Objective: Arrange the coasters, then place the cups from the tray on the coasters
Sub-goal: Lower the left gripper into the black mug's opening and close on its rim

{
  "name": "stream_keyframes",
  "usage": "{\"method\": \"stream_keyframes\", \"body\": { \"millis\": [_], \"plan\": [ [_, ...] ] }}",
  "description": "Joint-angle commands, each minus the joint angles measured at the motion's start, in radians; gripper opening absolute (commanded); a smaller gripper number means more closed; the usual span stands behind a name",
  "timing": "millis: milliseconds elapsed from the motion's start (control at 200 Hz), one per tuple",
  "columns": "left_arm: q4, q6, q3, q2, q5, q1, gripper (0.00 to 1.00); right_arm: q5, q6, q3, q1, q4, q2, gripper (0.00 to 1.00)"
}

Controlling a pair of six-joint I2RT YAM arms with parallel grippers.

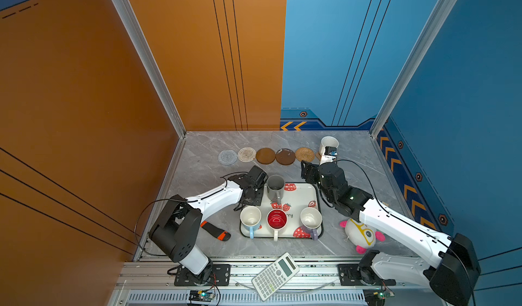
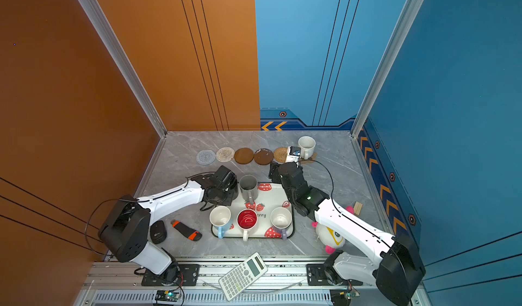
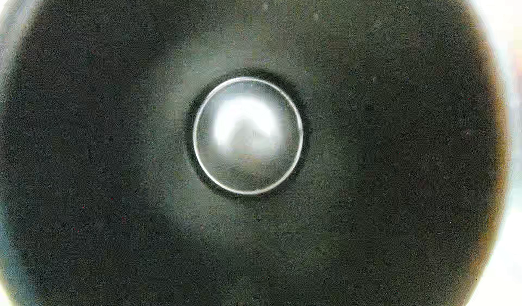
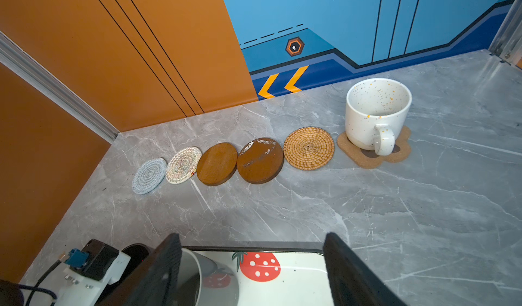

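Observation:
Six coasters lie in a row at the back: grey woven [image 1: 227,157], white woven [image 1: 247,154], two brown discs [image 1: 265,155] [image 1: 285,157], tan woven [image 1: 304,154], and a paw-shaped one [image 4: 367,160] under the speckled cup [image 1: 329,145]. The strawberry tray [image 1: 299,200] holds grey [image 1: 275,187], light blue [image 1: 250,218], red-inside [image 1: 276,220] and lavender [image 1: 310,220] cups. My left gripper [image 1: 251,196] hangs at the tray's far left corner. Its wrist view looks straight down into the black cup [image 3: 395,149] and its fingers are hidden. My right gripper [image 4: 252,262] is open over the tray's far edge, holding nothing.
A plush toy [image 1: 363,234] lies right of the tray under the right arm. A black and orange tool [image 1: 216,231] and a black mouse [image 2: 158,232] lie left of the tray. A calculator [image 1: 275,276] rests on the front rail, and a wood block [image 2: 358,208] lies at the right.

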Motion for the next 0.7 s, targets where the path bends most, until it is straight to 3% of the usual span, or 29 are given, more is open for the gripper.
{"method": "stream_keyframes", "body": {
  "millis": [0, 696],
  "plan": [
    [0.033, 0.004, -0.003, 0.0, -0.045, 0.012, 0.0, -0.013, 0.01, 0.0, -0.005, 0.004, 0.007, 0.78],
    [0.059, -0.008, -0.031, -0.137, -0.051, -0.002, 0.0, -0.021, 0.011, -0.002, -0.004, 0.001, 0.006, 0.78]
  ]
}}
